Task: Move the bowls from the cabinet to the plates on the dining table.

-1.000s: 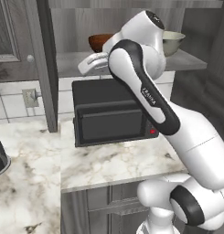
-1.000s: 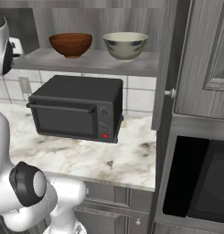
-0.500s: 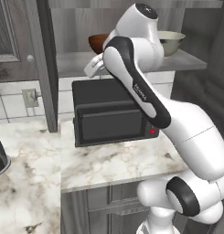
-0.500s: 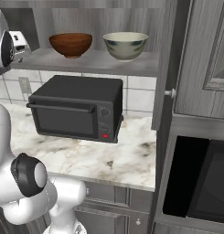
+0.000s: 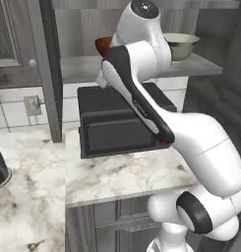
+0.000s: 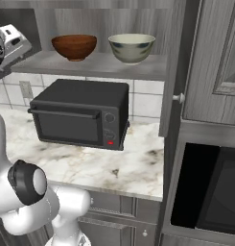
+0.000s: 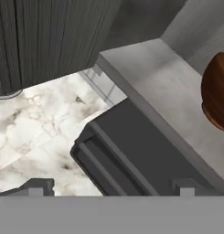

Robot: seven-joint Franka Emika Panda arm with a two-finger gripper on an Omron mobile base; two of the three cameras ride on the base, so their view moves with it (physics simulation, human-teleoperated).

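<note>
Bowls sit side by side on the grey shelf (image 6: 97, 63) of the open cabinet (image 6: 186, 62) in the right base view: the reddish-brown bowl (image 6: 74, 46) to the left, the cream-green bowl (image 6: 132, 47) to the right, near each other but not touching, both upright. Directly under the shelf a black toaster oven (image 6: 80, 114) stands on the marble worktop (image 6: 138, 161), its door shut and a small red light low on its control strip. A cabinet door (image 6: 172, 72) hangs open just right of the cream-green bowl, with a round knob on its edge. At the far left edge the robot's white hand reaches shelf height, left of the reddish-brown bowl and apart from it.

In the left base view the white arm rises across the oven (image 5: 117, 125) and hides the middle part of the shelf (image 5: 77, 66). A sliver of the reddish-brown bowl (image 5: 103, 47) peeks out left of the wrist, and the cream-green bowl (image 5: 183, 45) shows to its right. A wall socket (image 5: 32, 104) sits on the white tiles beside the cabinet's side panel.

In the hand view the gripper (image 7: 111, 189) has its two dark fingertips (image 7: 35, 188) set wide apart with nothing between them. Ahead lie the oven's top (image 7: 145, 155) and the shelf's front edge (image 7: 150, 87), with the reddish-brown bowl (image 7: 216, 91) at the right border.
</note>
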